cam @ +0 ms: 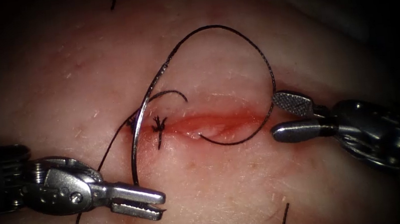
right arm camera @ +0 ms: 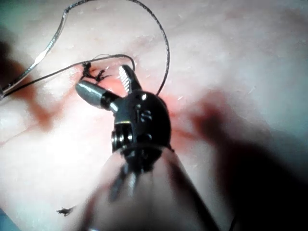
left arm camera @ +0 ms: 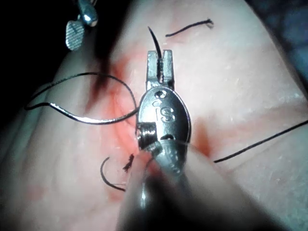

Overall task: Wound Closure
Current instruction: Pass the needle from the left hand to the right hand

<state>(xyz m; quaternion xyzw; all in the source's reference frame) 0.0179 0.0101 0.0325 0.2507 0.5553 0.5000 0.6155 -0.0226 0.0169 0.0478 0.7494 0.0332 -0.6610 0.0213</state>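
I see the left tool (cam: pixel 152 202) with its jaws slightly parted and the needle between them; it holds the needle, but neither thread nor tissue. It sits below the cut (cam: pixel 211 124), toward the cut's left end, tips pointing right. In the left wrist view the same tool (left arm camera: pixel 160 60) shows a narrow gap between its serrated jaws, with the needle's dark pointed end held between them and sticking out past the tips.

The right tool (cam: pixel 283 115) has its jaws wide open, holding nothing. It is at the cut's right end: the upper jaw shows a cross-hatched gripping face, the lower one a smooth rounded back. The right wrist view (right arm camera: pixel 103 83) confirms the spread, jaws pointing toward the knot.

The needle (cam: pixel 142 121) is a thin, bright steel curve held up by the left tool, crossing the cut's left end; one end is gripped in the left tool's jaws, the rest arcs up past the cut. I cannot tell whether any part is in the tissue.

The thread (cam: pixel 233 48) is dark and fine. It runs on from the needle's upper end in a wide loop above the cut, comes down beside the right tool's upper jaw, and curls back under the cut.

A tied knot (cam: pixel 160 125) with short bristly tails sits on the cut's left part. The cut is a glossy red slit in pale, moist tissue.
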